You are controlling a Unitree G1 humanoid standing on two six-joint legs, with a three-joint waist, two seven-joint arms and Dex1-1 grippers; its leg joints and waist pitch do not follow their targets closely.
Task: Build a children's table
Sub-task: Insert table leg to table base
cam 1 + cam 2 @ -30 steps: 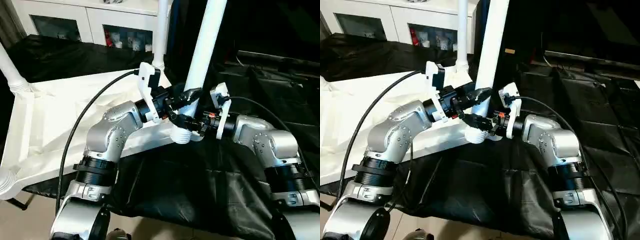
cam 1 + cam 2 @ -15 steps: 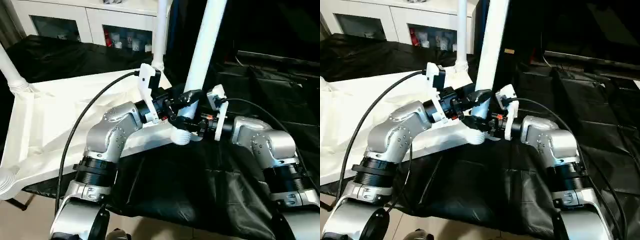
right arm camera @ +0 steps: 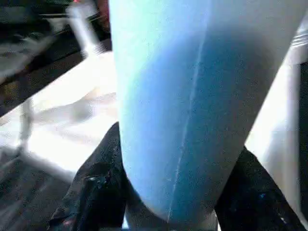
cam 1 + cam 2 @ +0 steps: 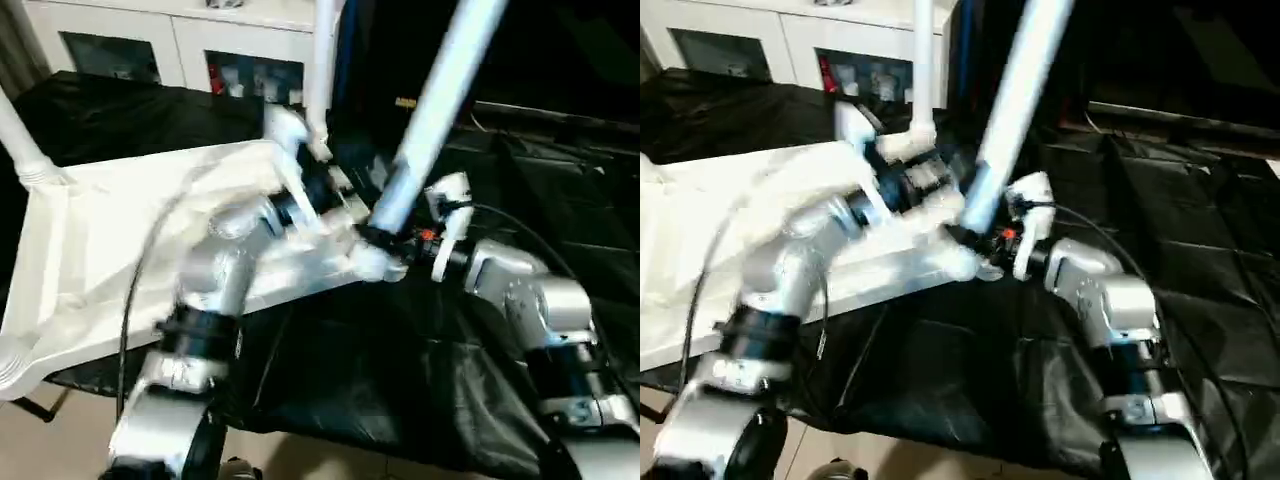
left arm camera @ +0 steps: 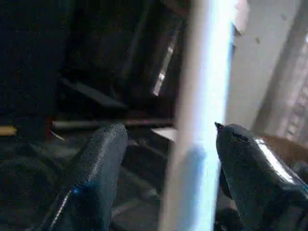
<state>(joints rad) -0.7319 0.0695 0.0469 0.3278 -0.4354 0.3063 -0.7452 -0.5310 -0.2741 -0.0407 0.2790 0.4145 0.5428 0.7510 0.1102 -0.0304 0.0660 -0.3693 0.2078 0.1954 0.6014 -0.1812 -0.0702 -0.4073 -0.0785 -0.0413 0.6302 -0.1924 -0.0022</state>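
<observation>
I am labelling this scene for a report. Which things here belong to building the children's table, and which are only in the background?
Part of the job:
- table top, underside up
- tilted leg at its near corner, right gripper shut on it
- left gripper, open around that leg
- fitted legs

Just around:
- glass-door cabinet
- black cloth

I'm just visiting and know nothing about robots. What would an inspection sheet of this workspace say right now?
Surface: black sheet over the work area.
Job's things: white table top lying underside up; three legs stand in its corners; the fourth leg leans at the near corner socket.
Clutter: nothing seen.
Claws: right claw clamps the fourth leg's base; left claw is open around that leg, its fingers clear of it.
Cables: black cable loops from the left arm.
Surroundings: white glass-door cabinet behind.
</observation>
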